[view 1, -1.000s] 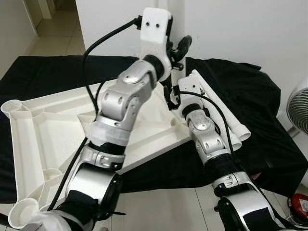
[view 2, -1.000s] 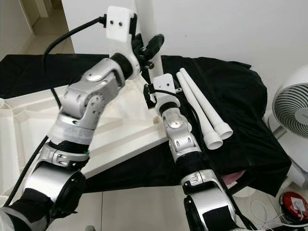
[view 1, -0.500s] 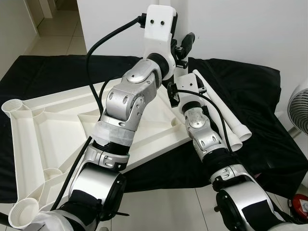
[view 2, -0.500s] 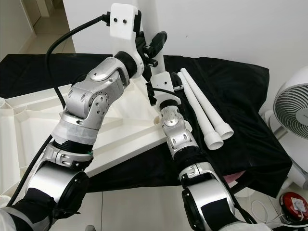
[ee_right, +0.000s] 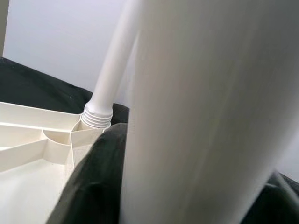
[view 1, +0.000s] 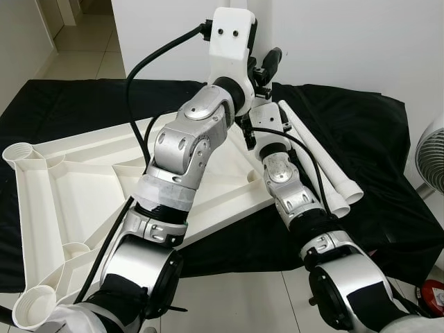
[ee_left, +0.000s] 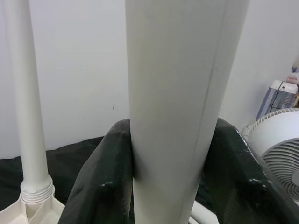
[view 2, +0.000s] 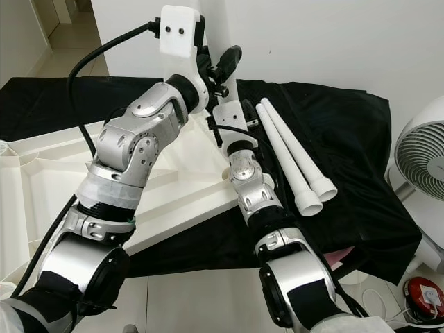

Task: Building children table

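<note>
Holding its height since a second ago, the left gripper (view 1: 267, 69) at upper centre keeps its fingers closed round the upright leg (view 2: 214, 28), judged ready for screwing. Right eye: right gripper (view 2: 232, 111) grips below; two spare legs (view 2: 291, 156) lie right. Left wrist: another mounted leg (ee_left: 25, 107) stands in the tabletop (view 1: 69, 194).

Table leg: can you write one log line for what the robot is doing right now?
step: fitting table leg upright | left gripper: shut on table leg | right gripper: shut on table leg | tabletop: upside down | spare legs: lying on cloth
</note>
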### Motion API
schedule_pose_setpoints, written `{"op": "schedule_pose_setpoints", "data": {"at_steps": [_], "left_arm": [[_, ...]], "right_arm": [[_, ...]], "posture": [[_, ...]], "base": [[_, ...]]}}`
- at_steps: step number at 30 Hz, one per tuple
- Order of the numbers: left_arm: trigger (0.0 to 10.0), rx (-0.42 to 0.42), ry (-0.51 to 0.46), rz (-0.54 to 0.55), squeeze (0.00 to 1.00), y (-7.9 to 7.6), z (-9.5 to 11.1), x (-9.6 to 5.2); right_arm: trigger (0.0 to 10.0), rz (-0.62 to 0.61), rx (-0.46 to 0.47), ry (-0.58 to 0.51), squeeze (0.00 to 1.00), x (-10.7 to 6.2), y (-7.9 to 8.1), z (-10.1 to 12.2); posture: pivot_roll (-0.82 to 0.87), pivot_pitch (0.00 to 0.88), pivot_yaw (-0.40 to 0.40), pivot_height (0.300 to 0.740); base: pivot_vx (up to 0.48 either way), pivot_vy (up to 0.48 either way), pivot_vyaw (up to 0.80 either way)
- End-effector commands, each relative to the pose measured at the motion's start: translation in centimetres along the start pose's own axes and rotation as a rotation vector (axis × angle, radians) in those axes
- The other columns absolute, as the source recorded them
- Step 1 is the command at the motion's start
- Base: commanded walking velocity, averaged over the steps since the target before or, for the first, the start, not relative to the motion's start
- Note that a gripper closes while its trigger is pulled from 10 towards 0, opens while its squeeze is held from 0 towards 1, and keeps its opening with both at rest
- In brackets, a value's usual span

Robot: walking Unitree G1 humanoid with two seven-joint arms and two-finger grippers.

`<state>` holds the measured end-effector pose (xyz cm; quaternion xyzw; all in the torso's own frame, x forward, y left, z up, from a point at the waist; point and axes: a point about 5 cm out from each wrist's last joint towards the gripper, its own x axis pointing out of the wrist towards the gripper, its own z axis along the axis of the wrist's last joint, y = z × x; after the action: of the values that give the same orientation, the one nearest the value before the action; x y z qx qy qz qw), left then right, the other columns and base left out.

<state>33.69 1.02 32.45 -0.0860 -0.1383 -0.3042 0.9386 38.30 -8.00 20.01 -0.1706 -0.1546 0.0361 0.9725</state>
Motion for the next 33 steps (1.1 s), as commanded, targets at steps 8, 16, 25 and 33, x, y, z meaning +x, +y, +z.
{"op": "schedule_pose_setpoints", "data": {"at_steps": [8,16,25,33], "left_arm": [[10.0,0.021,-0.025,-0.016,0.00,-0.6,1.0,0.2],[10.0,0.010,-0.059,-0.062,0.99,-1.1,1.4,0.0],[10.0,-0.016,-0.096,-0.175,1.00,-2.4,1.6,-0.6],[10.0,0.033,-0.100,-0.209,0.00,-2.3,1.3,-1.3]], "right_arm": [[0.0,-0.012,0.004,-0.004,0.00,0.2,0.0,-0.1],[10.0,-0.052,0.034,0.021,0.00,0.4,-0.3,-0.2],[10.0,-0.091,0.169,0.085,0.00,0.5,-0.8,-0.9],[10.0,-0.146,0.249,0.112,0.00,0.6,-2.1,-1.3]], "posture": [[-0.02,0.000,-0.038,0.740],[-0.01,0.000,-0.035,0.740],[-0.01,0.000,-0.032,0.740],[-0.02,0.000,-0.029,0.740]], "base": [[0.000,0.000,0.00],[0.000,0.000,0.00],[0.000,0.000,0.00],[0.000,0.000,0.00]]}}
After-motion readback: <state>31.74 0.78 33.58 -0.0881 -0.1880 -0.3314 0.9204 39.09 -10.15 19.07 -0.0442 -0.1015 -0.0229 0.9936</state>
